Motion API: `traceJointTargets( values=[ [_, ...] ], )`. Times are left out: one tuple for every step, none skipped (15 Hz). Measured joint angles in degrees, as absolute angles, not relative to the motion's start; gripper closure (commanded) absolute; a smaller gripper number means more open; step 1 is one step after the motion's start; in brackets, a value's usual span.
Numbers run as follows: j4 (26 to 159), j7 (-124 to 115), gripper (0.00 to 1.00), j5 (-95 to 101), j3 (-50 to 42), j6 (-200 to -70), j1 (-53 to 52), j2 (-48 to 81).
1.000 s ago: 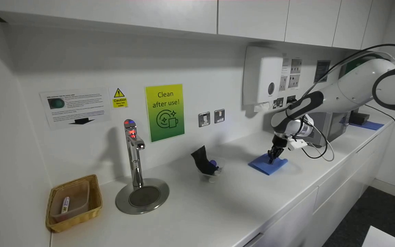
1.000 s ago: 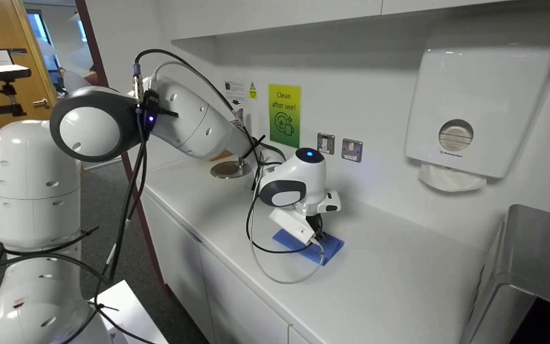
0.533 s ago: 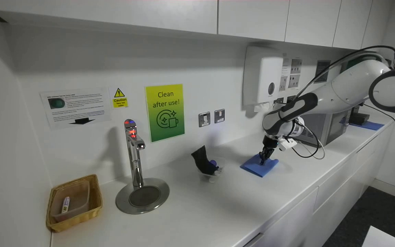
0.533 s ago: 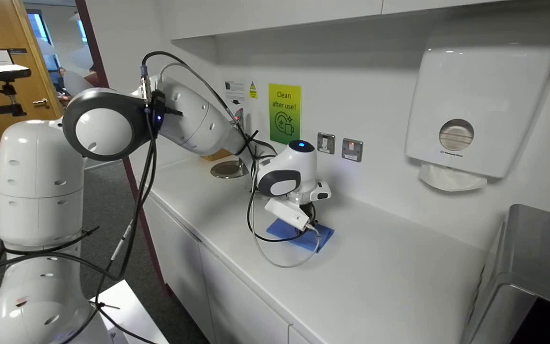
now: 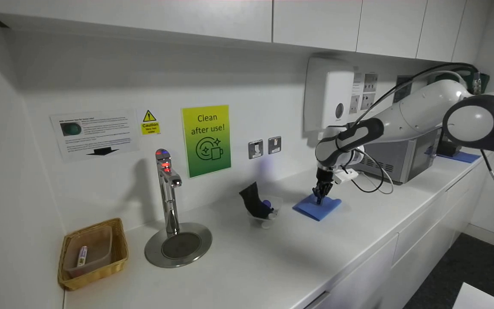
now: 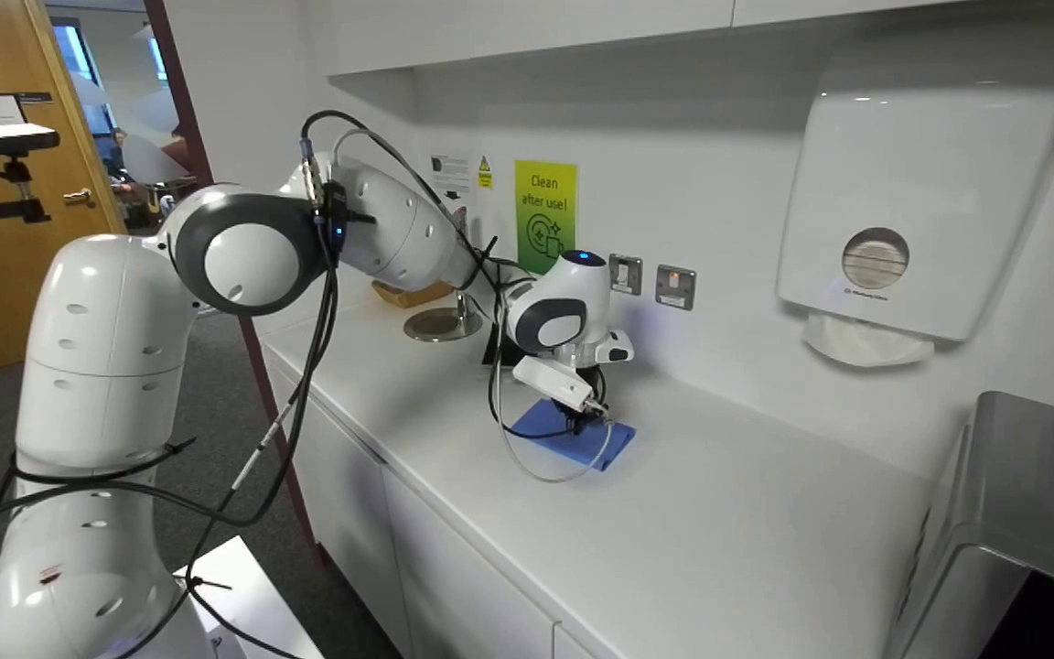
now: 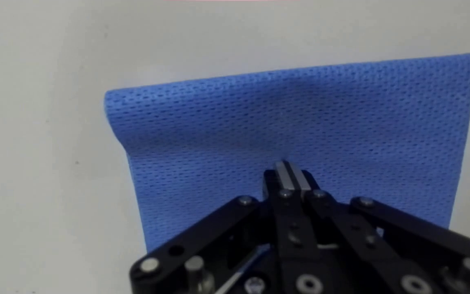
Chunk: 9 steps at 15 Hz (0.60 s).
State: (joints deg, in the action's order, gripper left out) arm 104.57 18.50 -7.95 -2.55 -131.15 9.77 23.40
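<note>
A folded blue cloth [image 7: 202, 179] lies on the white counter, seen also in both exterior views. Its far edge curls up in a soft fold, most clearly at the left corner in the wrist view. My gripper [image 7: 287, 162] points down at the middle of the cloth, its two fingers brought together and the tips against the fabric. No cloth shows pinched between the pads [image 7: 284, 177]. In an exterior view the gripper [image 5: 319, 201] stands over the cloth [image 5: 313, 213]; the arm partly hides the cloth [image 6: 541, 419] in an exterior view.
A clear tub [image 5: 272, 216] holding a black pouch [image 5: 253, 201] stands near the cloth, towards the tap [image 5: 170, 201]. Further along is a wicker basket [image 5: 120, 246]. A microwave [image 5: 386, 159] stands behind the arm, and a towel dispenser [image 6: 920, 192] hangs on the wall.
Gripper and cloth have slid together across the counter, towards the tub and the tap. The jaws have stayed shut; the tub and basket have not moved.
</note>
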Motion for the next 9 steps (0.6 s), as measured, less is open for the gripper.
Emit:
traceJointTargets(
  values=[
    [103.00,17.63,1.00,-7.48,-2.67,-130.21,9.77,24.23],
    [101.44,16.86,1.00,-7.16,-2.89,-129.41,9.79,25.03],
    [99.93,16.16,1.00,-6.88,-3.20,-128.55,9.84,25.84],
    [98.45,15.50,1.00,-6.64,-3.60,-127.71,9.92,26.64],
    [97.11,14.90,1.00,-6.45,-4.04,-126.96,9.98,27.41],
    [95.93,14.42,1.00,-6.34,-4.42,-126.19,10.09,28.10],
    [95.10,14.09,1.00,-6.19,-4.70,-125.73,10.19,28.63],
    [94.58,14.01,1.00,-6.07,-4.77,-125.55,10.30,28.92],
    [94.40,14.00,1.00,-5.89,-4.77,-125.55,10.32,29.00]
  ],
)
